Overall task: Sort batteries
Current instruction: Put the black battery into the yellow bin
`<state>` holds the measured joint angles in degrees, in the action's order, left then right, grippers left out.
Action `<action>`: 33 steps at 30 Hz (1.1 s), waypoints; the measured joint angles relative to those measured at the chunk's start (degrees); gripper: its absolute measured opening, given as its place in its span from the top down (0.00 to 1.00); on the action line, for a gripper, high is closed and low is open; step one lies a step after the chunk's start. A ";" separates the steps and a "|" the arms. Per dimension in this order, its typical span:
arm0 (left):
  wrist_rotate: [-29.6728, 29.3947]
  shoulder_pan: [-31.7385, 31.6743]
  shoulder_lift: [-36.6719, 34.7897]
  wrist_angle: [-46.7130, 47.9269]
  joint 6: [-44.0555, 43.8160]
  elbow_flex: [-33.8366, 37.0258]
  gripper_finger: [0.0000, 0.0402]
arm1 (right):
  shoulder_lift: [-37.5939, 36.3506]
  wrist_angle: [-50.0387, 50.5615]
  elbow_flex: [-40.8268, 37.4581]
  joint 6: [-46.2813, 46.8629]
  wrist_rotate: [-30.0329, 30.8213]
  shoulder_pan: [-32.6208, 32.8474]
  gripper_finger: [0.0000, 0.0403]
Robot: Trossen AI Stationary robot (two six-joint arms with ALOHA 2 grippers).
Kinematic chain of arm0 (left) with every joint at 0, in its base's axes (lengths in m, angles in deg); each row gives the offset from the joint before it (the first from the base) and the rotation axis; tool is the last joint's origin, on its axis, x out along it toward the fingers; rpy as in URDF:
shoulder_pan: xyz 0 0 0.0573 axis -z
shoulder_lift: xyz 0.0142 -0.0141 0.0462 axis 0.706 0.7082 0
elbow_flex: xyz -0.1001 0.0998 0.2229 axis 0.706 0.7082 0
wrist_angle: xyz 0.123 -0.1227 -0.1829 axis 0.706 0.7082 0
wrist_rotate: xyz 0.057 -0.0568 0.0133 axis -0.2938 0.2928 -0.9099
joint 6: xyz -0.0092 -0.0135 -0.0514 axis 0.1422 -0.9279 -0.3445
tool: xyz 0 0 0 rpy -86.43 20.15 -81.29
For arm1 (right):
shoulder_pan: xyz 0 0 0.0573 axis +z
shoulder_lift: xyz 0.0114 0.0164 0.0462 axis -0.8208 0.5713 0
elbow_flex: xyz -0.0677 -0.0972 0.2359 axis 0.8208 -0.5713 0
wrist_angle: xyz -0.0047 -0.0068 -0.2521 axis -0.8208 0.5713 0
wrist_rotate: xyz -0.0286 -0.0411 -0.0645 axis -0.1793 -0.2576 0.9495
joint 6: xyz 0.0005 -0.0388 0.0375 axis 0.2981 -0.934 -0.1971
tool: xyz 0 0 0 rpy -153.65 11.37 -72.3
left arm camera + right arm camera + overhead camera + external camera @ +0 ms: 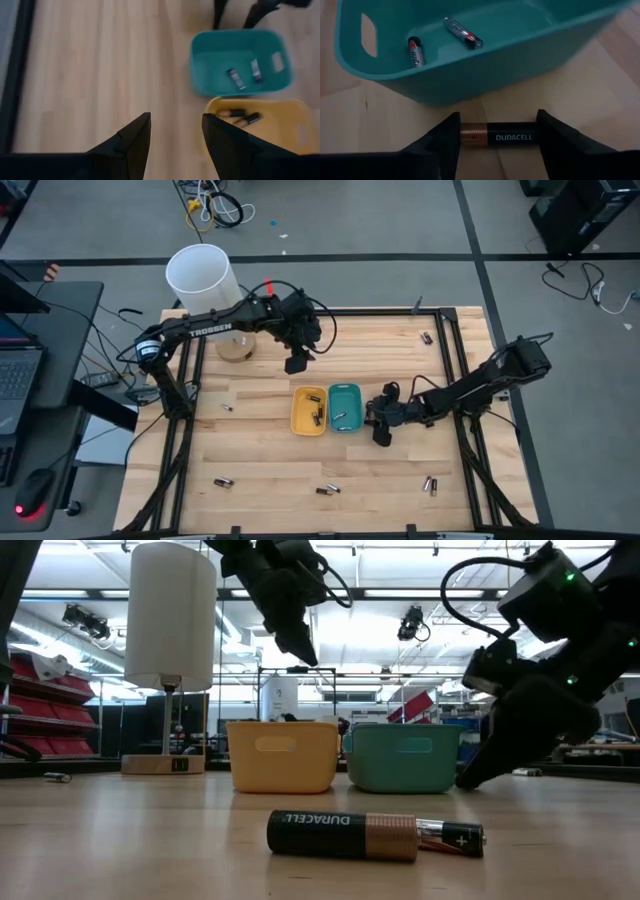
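A black-and-copper battery (pixel 500 137) lies on the wooden table just beside the teal tray (pixel 470 75), between the fingers of my right gripper (pixel 381 436), which is not yet shut on it. Two slim batteries (pixel 415 51) lie in the teal tray (pixel 345 407). Three more (pixel 240 116) lie in the yellow tray (pixel 308 410) next to it. My left gripper (pixel 296 365) hangs open above the table behind the yellow tray, with nothing between its fingers (pixel 135 145). Loose batteries (pixel 328 489) lie toward the near edge. My right gripper spans the battery lengthwise, one finger at its copper end (pixel 464 136) and the other at its black end (pixel 534 137). The fingers slant down from the table's right side. The battery lies level on the table, close to the teal tray's wall.
A white lamp (pixel 205 280) on a wooden base stands at the far left. Stray batteries lie at the near left (pixel 222 481), near right (pixel 430 484), far right (pixel 427 337) and left of the yellow tray (pixel 227 407). A black frame (pixel 465 380) rims the table.
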<state>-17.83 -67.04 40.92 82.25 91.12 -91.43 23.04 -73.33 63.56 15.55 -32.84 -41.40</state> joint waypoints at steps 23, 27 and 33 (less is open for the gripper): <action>5.69 -2.36 0.00 -9.42 -3.75 0.00 0.52 | -17.25 13.92 13.27 -15.95 -0.13 -7.58 0.43; 5.61 -2.37 -0.26 -10.44 -5.82 0.00 0.52 | -9.58 11.55 19.82 -23.20 -4.95 -10.62 0.43; 2.51 -2.53 -3.00 -4.89 -7.57 0.00 0.52 | -1.37 9.12 25.15 -26.19 -13.66 -14.21 0.42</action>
<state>-15.32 -69.58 37.92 77.36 83.56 -91.43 21.66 -64.21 88.72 -10.65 -46.49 -55.61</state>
